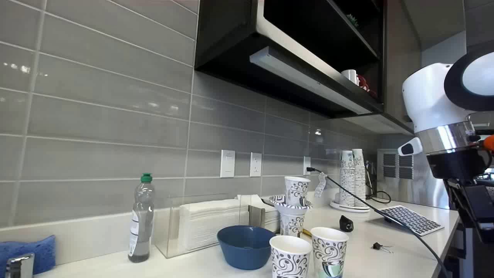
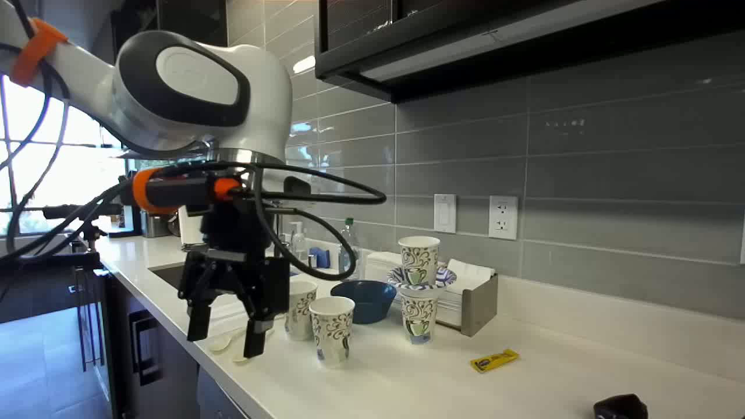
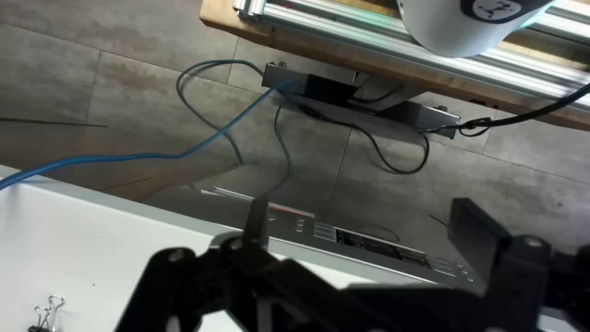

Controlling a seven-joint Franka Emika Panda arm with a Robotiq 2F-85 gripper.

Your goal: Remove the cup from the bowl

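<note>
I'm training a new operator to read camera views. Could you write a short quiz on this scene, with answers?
1. From the top down, what is stacked between the upper cup and the counter?
2. True or false: the gripper is open and empty.
3. The cap on the bottle is: a) red; b) green; c) yellow?

Key: 1. The paper bowl, then the lower cup. 2. True. 3. b.

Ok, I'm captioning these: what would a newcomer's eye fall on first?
Likely the white robot arm at the edge of the counter in an exterior view, its fingers open. Then, beside the napkin holder, a patterned cup standing in a patterned bowl perched on a lower cup. A dark-blue bowl beside them also stands out.
</note>
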